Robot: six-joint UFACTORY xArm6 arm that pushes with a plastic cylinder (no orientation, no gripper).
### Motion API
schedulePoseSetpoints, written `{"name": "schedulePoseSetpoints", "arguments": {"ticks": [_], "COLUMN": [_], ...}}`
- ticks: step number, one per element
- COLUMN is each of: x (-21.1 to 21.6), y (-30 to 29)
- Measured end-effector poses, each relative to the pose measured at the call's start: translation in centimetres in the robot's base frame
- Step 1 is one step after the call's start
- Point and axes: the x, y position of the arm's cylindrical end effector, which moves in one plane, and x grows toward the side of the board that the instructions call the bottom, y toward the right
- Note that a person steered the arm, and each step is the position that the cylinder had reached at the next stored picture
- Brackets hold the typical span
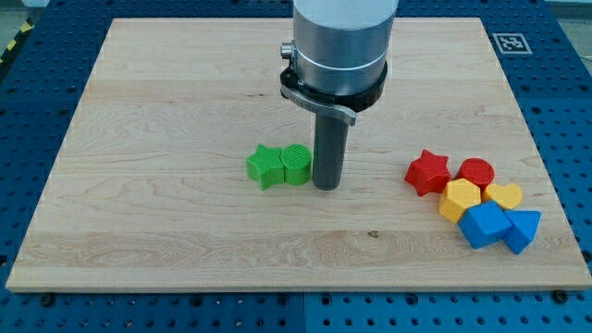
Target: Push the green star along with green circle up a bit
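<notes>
Touching side by side, green star (265,166) and green circle (296,164) sit left of my tip (325,187); no jaws.

You get bright, even light from overhead, with no harsh glare on the bench (185,92). The wood grain reads sharp from edge to edge, and the bench edges look straight, without visible bending. Shadows are soft and short: a faint one sits under the rod at my tip (326,188), and thin dark lines hug the bases of the blocks at 3 o'clock. The metal collar (338,46) at 12 o'clock shows mild sheen. Colours look saturated, and nothing is blurred.
</notes>
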Motion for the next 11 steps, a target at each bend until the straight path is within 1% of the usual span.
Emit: {"name": "schedulePoseSetpoints", "arguments": {"ticks": [3,6,7,8,9,10,11], "x": [-0.2,-5.7,-5.2,-4.0,-7.5,-9.3,-9.5], "y": [-4.7,-5.5,-5.3,-2.6,-2.0,-0.3,0.1]}}
